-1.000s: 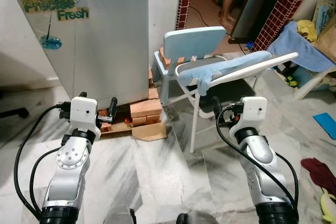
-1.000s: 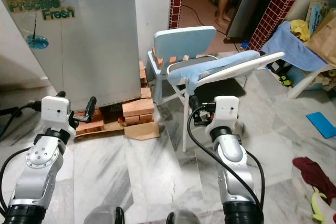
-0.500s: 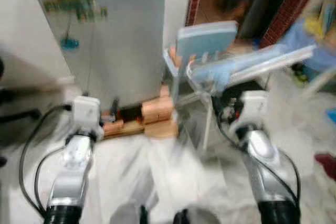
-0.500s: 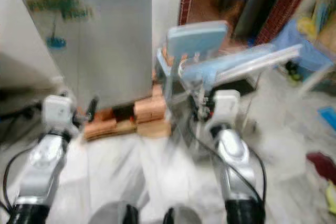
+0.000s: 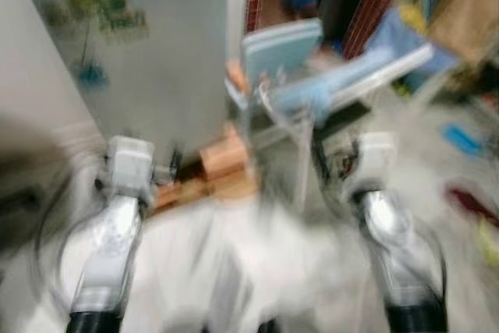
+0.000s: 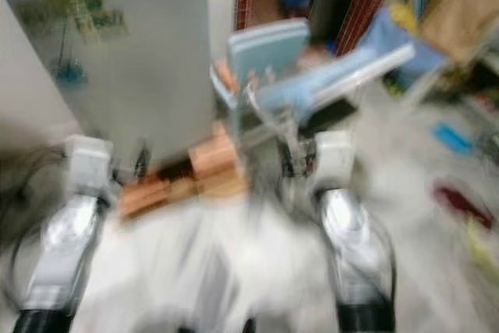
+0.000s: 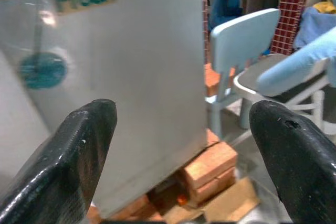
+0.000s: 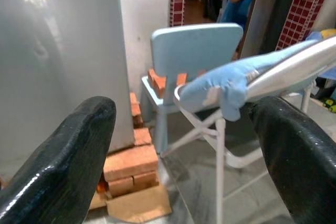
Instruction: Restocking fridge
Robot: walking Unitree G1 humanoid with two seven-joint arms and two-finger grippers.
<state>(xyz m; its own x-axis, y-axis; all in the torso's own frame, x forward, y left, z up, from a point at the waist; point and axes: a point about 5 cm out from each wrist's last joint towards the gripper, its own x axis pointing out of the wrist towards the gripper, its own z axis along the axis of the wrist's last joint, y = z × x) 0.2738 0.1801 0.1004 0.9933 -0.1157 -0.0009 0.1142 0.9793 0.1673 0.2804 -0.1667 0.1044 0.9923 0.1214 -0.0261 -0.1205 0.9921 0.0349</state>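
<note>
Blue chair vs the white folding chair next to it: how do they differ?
The blue chair is solid pale-blue plastic; the folding chair has a thin white tube frame. The blue chair has bricks on its seat; the folding chair has a blue cloth draped over it. The blue chair stands nearer the fridge; the folding chair is further out. Both stand upright on the marble floor.

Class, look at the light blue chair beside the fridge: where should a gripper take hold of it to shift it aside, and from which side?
Probably the top edge of the light blue chair's backrest, approached from behind. The backrest faces the robot, stands upright and is a thin slab two fingers could span. Bricks lie on its seat, so drag, don't tip.
</note>
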